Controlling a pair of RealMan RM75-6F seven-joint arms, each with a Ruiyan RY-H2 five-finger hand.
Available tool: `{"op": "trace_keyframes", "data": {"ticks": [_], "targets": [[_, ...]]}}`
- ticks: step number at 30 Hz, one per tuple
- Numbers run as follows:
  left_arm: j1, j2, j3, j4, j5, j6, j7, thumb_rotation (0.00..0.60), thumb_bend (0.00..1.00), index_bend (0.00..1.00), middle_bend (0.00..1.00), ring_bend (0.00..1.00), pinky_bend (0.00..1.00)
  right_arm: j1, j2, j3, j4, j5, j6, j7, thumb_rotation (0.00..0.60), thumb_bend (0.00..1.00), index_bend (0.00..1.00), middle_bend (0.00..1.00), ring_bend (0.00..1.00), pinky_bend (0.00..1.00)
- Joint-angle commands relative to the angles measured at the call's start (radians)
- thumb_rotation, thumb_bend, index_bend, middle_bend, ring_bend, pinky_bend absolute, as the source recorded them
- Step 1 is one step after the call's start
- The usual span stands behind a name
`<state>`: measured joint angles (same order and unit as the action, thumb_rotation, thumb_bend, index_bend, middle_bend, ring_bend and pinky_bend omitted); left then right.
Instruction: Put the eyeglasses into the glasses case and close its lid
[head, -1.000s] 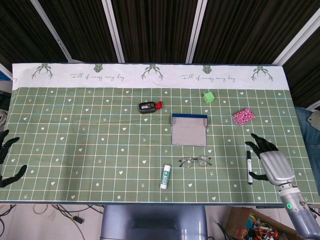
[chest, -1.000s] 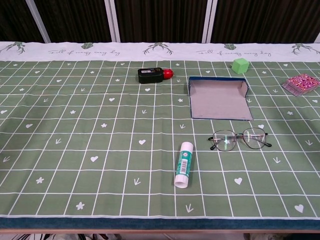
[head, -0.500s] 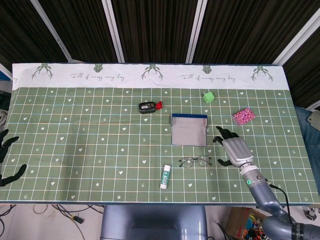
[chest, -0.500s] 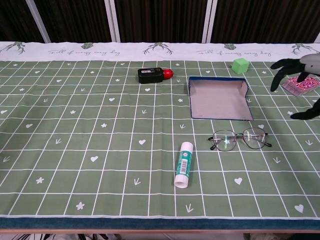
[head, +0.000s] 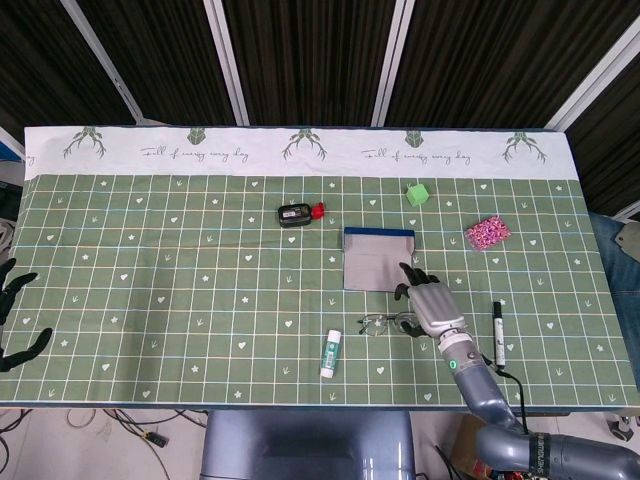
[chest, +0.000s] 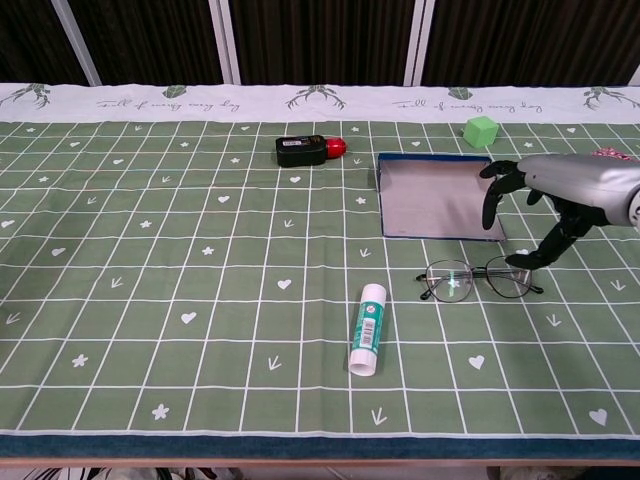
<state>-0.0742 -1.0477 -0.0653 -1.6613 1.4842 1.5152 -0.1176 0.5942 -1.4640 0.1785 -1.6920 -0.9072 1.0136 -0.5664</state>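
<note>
A green tablecloth with a white grid and small hearts and arrows (chest: 150, 260) is covering the table, with a white band of deer heads and script running along its far edge. The silver-and-black right hand (chest: 545, 205) is reaching in from the right, its fingers spread and holding nothing, hovering over the right end of the thin-rimmed round eyeglasses (chest: 478, 278) lying lenses-up on the cloth. Just behind the eyeglasses, the blue-edged grey glasses case (chest: 435, 196) is lying open. A white-and-green glue stick (chest: 367, 328) is lying nearer the front edge. Farther back, a black device with a red end (chest: 309, 149) and a light green cube (chest: 481, 131) are sitting.
</note>
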Motion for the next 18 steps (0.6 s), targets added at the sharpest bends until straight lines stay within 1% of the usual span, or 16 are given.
{"op": "trace_keyframes", "data": {"ticks": [1,5,18], "targets": [[0.000,0.000,0.000,0.000,0.000,-0.002,0.001,0.600,0.27,0.14,0.00,0.00,0.00,0.005,-0.028,-0.005,-0.003,0.013,0.036,-0.022,0.600,0.35,0.43,0.04,0.11,0.21],[-0.001,0.000,0.002,0.000,0.002,-0.003,0.004,0.600,0.27,0.14,0.00,0.00,0.00,0.011,-0.056,-0.008,0.015,0.017,0.062,-0.036,0.600,0.35,0.43,0.04,0.11,0.21],[0.000,0.000,0.000,0.002,-0.003,-0.005,0.006,0.600,0.27,0.14,0.00,0.00,0.00,0.026,-0.104,-0.024,0.062,0.031,0.066,-0.037,0.600,0.35,0.47,0.04,0.11,0.21]]}}
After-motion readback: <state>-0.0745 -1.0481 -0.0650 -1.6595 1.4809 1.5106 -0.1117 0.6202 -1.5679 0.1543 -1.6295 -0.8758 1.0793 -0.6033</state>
